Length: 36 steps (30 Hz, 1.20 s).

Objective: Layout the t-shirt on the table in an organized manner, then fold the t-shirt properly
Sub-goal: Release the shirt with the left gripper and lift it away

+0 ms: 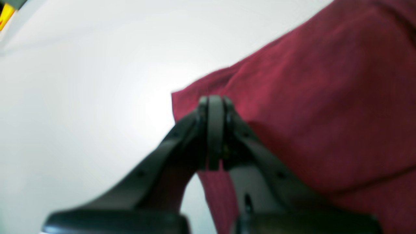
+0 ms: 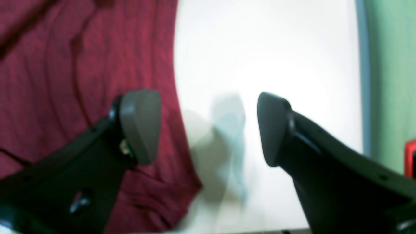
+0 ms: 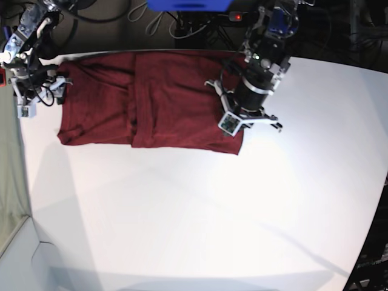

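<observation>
Partly blurred | left gripper [image 1: 214,107] pressed together — t-shirt [image 3: 151,100] beneath | right gripper [image 2: 208,126] spread

Bare table [image 3: 194,230] below t-shirt [image 3: 151,97]

Left gripper [image 1: 214,100]: jaws fully closed, fingertips pressed together, arm angled downward. Right gripper [image 2: 208,126]: jaws spread wide, 2 pads [image 2: 139,125] apart.

Black arms, grey-padded end effector [image 2: 208,128] fingers
</observation>
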### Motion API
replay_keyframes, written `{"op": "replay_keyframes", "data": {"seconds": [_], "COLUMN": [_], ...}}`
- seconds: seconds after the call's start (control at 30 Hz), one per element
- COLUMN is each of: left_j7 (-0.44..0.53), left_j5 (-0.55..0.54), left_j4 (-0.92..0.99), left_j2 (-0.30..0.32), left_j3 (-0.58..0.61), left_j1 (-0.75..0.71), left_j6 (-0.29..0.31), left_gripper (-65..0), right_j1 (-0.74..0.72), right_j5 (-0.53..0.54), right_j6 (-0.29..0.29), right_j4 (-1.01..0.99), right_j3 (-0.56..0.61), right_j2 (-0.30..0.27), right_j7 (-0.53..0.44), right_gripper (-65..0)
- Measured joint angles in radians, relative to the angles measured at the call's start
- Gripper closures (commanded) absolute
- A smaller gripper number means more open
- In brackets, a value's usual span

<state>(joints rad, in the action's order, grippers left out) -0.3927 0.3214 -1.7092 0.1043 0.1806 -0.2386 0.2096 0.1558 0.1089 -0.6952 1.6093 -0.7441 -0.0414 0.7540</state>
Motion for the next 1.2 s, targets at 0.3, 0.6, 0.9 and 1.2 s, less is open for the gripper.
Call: {"op": "replay_keyframes", "data": {"seconds": [0.3, 0.6, 0.9, 1.2], "left_j7": [-0.001, 0.002, 0.004, -0.001], "left_j5": [0.000, 0.000, 0.000, 0.000], "left_j4": [-0.008, -0.008, -0.076, -0.012], "left_j2": [-0.001, 0.000, -0.002, -0.004], "left_j3": [-0.045, -0.083, -0.173, -0.267], "left_j1": [-0.013, -0.042, -0.080, -0.094], "left_j6": [0.004, 0.004, 0.004, 0.005], "left_gripper": [-0.1, -0.1, -0.1, -0.1], "right_j1": [-0.040, -0.077, -0.074, -0.076], "right_j5": [0.003, 0.000, 0.002, 0.004], "right_j6": [0.000, 0.000, 0.000, 0.001], "right_j4": [-0.033, -0.091, -0.090, -0.085], "right_j3": [0.057, 0.055, 0.103, 0.181], "right_j2": [0.008, 0.000, 0.006, 0.031], "right_j7": [-0.010, -0.017, -0.023, -0.036], "right_gripper": [-47.2, -47.0, -46.5, -43.2]}}
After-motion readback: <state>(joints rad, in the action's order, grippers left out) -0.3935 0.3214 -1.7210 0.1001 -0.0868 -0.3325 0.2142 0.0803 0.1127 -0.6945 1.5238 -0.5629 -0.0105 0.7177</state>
